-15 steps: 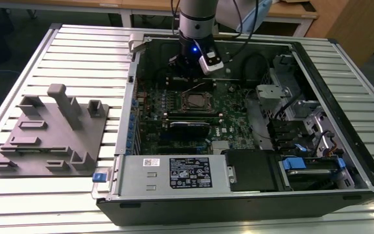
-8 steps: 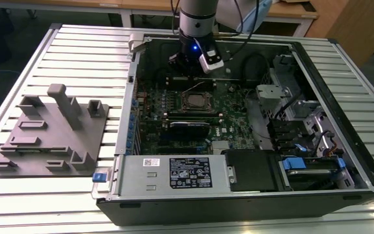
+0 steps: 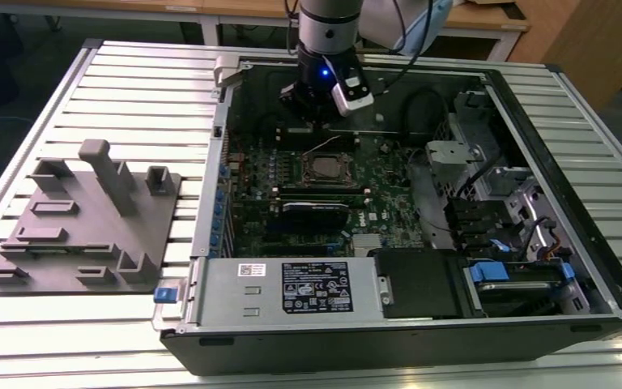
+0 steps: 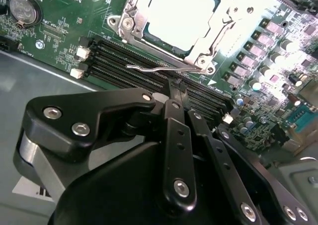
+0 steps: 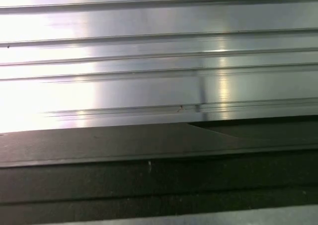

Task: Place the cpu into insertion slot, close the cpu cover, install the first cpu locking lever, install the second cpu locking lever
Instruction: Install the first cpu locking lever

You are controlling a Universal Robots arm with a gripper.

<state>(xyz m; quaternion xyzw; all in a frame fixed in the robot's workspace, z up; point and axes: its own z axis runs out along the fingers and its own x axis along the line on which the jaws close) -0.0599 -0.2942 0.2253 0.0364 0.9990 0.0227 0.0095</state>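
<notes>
The black-fingered gripper (image 4: pixel 174 88) hangs empty, tips pressed together, beside the thin silvery wire locking lever (image 4: pixel 154 67) — closed tips suit pushing. The silver-topped square cpu (image 4: pixel 181 14) lies in the dark-framed insertion slot (image 3: pixel 325 168) at the exterior view's centre — silvery metal cpu cover (image 4: pixel 213 29) down over it.

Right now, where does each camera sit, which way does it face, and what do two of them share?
Exterior view: off the arm, high, looking down on the slatted table and open computer case; the arm and end effector hang over the insertion slot.
Second wrist view: on the arm, looking past the end effector's black links at the cpu framed by the cpu cover.
First wrist view: on the arm, facing table slats beyond a dark edge.
Shared: exterior and second wrist views both show the end effector and insertion slot.
</notes>
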